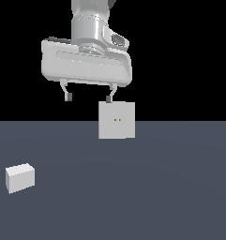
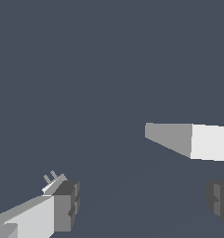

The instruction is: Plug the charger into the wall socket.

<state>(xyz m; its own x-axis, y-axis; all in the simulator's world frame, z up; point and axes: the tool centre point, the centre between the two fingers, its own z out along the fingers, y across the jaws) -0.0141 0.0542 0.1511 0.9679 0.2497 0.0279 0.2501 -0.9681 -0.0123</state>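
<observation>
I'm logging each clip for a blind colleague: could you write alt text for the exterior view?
A white robot claw hangs open and empty above a dark grey floor, just over a flat upright light-grey square wall socket with two tiny yellowish dots. A small plain white rectangular charger block sits on the floor, far toward the exterior view's left.

dark floor (image 1: 133,197): charger (image 1: 19,177) resting, wall socket (image 1: 116,120) upright.

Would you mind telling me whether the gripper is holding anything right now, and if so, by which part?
Nothing is held. The gripper is open and empty, high above the floor; the charger lies apart on the floor, untouched.
</observation>
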